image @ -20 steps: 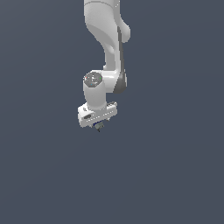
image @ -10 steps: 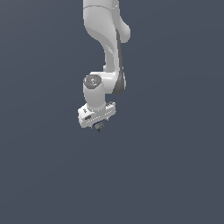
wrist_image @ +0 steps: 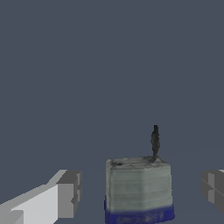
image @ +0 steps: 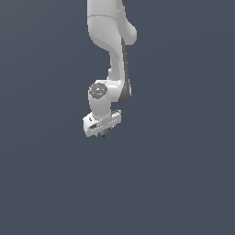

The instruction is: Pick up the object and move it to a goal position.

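Straddling the object (wrist_image: 138,191), the gripper (wrist_image: 142,192) has its two grey fingers (wrist_image: 69,193) set wide, one in the lower left of the wrist frame and the other at the lower right edge, with clear gaps to the object on both sides; nothing is held yet. The object sits in the lower centre of that frame, a grey-tan block with a blue band along its base and a thin dark stem rising from its top. It seems to rest on the plain dark surface (wrist_image: 109,78), though the contact line is cut off by the frame edge.

In the exterior view the arm (image: 110,50) comes down from the top centre, and the gripper (image: 103,134) points downward just left of the middle of the frame. Only a dark speck shows beneath the white hand, too small to tell object from fingertips. No goal marker can be seen in either view.

My reading is that the task stands at the grasp step: the approach looks done, the pinch not yet made. The next move calls for bringing the fingers together squarely on the block's flat sides, low enough to catch the body and not the stem, then lifting straight up before travelling toward the goal
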Controlling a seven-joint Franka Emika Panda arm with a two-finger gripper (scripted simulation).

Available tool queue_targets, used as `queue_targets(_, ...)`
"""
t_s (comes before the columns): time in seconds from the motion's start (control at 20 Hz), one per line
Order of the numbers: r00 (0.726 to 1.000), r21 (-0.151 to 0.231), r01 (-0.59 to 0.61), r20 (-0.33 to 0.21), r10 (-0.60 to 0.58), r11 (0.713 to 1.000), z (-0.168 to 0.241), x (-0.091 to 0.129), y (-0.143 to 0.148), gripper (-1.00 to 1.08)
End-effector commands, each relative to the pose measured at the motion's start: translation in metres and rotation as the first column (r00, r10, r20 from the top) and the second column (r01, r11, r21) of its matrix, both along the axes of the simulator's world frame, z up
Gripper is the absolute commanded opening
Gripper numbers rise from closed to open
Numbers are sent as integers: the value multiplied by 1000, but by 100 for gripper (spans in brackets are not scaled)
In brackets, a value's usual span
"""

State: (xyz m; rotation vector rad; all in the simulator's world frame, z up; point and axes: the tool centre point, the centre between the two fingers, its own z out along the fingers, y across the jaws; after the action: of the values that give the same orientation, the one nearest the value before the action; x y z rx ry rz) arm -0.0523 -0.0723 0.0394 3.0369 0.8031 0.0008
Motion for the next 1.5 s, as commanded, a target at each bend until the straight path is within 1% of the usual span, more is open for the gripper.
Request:
queue_targets(0.0, 1000, 0, -1, -1, 1, 1000, -13, -1, 0, 100)
queue_targets(0.35, 1000, 0, -2, -1, 2, 1000, -27, 0, 0, 100)
queue_targets(0.4, 1000, 0, -2, -1, 2, 1000, -27, 0, 0, -100)
queue_targets(1.05, 1000, 0, -1, 0, 1, 1000, -24, 0, 0, -100)
queue_targets(1.45, 1000, 0, -1, 0, 1, 1000, 0, -6, 16, -100)
